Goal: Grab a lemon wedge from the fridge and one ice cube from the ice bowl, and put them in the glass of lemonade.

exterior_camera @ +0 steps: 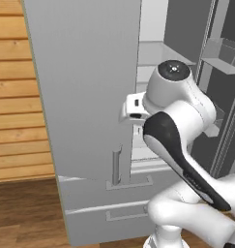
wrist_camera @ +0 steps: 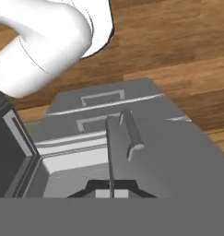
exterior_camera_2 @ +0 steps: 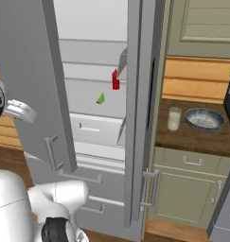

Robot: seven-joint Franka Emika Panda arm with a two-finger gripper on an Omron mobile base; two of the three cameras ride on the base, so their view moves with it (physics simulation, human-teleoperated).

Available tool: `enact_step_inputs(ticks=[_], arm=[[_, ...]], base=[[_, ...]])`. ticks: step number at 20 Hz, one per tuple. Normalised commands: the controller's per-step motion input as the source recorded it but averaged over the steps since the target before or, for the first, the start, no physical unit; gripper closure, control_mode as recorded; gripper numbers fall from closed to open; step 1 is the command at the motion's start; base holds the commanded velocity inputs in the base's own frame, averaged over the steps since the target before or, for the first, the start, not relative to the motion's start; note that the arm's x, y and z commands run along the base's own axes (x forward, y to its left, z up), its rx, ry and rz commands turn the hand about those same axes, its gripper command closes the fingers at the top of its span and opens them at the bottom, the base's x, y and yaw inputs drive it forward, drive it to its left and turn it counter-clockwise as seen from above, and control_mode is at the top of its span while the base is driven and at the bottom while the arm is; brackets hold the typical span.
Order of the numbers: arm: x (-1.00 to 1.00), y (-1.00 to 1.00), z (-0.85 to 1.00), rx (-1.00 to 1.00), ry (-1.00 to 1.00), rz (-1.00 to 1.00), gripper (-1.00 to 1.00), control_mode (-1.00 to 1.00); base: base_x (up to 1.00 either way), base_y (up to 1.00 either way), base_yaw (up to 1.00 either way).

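With the fridge [exterior_camera_2: 95,28] open, we must spread the pressed-together claw [wrist_camera: 111,192] and reach the lemon wedge [exterior_camera_2: 101,98] inside.

You're looking at a wood-plank wall [exterior_camera: 15,97] over a dark wooden floor [exterior_camera: 27,213], and off to the right, beige cabinets [exterior_camera_2: 187,194] under a dark brown tabletop [exterior_camera_2: 192,137].

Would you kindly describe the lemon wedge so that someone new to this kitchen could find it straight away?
Start at the tall grey fridge, whose doors stand open, and look at the white shelves inside. On a middle shelf sits the lemon wedge, a tiny yellow-green piece. Its only neighbour, up and to the right, is a red bottle, which is taller and has a pointed cap.
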Motion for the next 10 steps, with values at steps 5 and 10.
enact_step_inputs(ticks=[5, 10], arm=[[0.10, -0.91, 0.27, 0.10, 0.18, -0.23, -1.00, -1.00], [0.67, -0.92, 0.07, 0.31, 0.05, -0.27, -1.00, -1.00]], base=[[0.00, 0.00, 0.00], [0.00, 0.00, 0.00]])
